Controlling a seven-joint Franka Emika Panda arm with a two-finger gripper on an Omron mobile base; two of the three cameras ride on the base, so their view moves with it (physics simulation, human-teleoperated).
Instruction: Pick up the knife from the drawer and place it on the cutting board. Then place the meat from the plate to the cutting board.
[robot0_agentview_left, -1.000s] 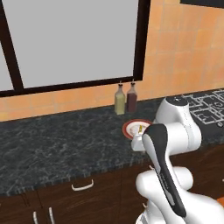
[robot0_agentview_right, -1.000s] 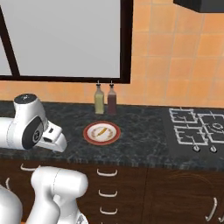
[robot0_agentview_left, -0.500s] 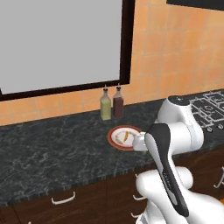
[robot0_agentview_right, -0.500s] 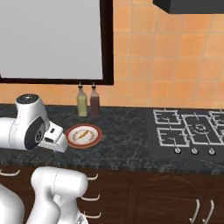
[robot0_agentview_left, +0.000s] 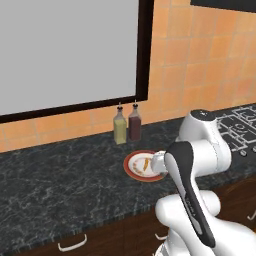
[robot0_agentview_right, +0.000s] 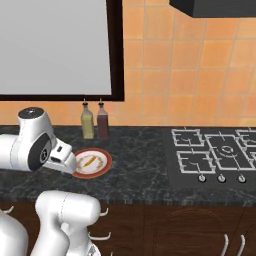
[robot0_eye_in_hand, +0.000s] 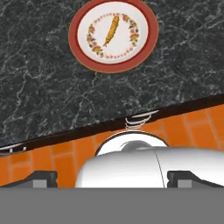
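meat (robot0_eye_in_hand: 110, 29) on plate (robot0_eye_in_hand: 76, 43), bottles (robot0_agentview_left: 127, 124) behind

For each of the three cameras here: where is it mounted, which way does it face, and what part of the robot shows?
Left base view: behind the arm's left, looking forward and down at the counter, plate and two bottles; the white arm rises at lower right.
Right base view: behind the arm's right, facing the same counter plus the stove; the arm rises at lower left.
Hand view: on the hand, looking down on the plate with the meat; the open gripper shows at bottom.
All three share the plate.
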